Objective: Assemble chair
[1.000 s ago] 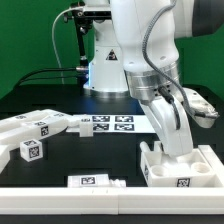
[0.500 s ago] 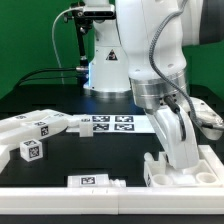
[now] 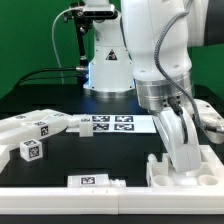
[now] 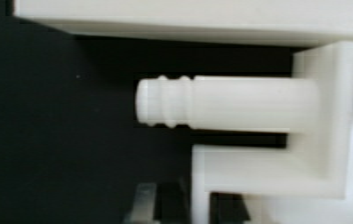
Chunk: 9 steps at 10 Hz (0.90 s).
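- Black counter before a green backdrop carries the chair, not yet whole. Its stepped block sits at the exterior view's right, near the front edge.
- The wrist view shows a ribbed peg jutting sideways from a white wall of that block.
- Since a second ago, the arm has slid toward the exterior view's right, and the block has moved slightly with it.
- The arm stands tall, with its wrist pointing straight down onto the block. The gripper is closed, with the block's thin white wall between its jaws.
- Counted: one stepped block, and one flat tagged bar at the front edge. One cluster of tagged pieces lies at the left, their number unclear. One marker board lies behind.
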Each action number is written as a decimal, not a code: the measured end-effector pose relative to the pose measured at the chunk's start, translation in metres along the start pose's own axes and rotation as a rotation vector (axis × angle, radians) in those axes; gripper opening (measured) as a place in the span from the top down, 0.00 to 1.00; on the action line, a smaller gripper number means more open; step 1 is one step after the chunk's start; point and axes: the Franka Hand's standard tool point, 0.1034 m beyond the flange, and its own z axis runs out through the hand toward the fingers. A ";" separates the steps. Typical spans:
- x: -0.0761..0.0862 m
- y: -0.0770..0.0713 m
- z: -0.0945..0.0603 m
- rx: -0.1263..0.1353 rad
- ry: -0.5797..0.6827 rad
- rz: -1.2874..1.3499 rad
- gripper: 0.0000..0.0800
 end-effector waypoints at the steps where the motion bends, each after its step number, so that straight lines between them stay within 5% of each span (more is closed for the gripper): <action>1: -0.003 -0.001 0.000 0.008 0.004 0.028 0.96; 3: -0.002 -0.001 0.000 0.010 0.005 0.032 0.96; 5: -0.003 -0.001 -0.001 0.012 0.002 0.021 0.67; 6: 0.001 -0.005 -0.016 0.030 -0.017 -0.021 0.50; 7: 0.011 -0.005 -0.031 0.045 -0.025 -0.091 0.50; 8: 0.027 -0.005 -0.045 0.053 -0.024 -0.184 0.28; 9: 0.031 -0.005 -0.054 0.038 -0.028 -0.288 0.22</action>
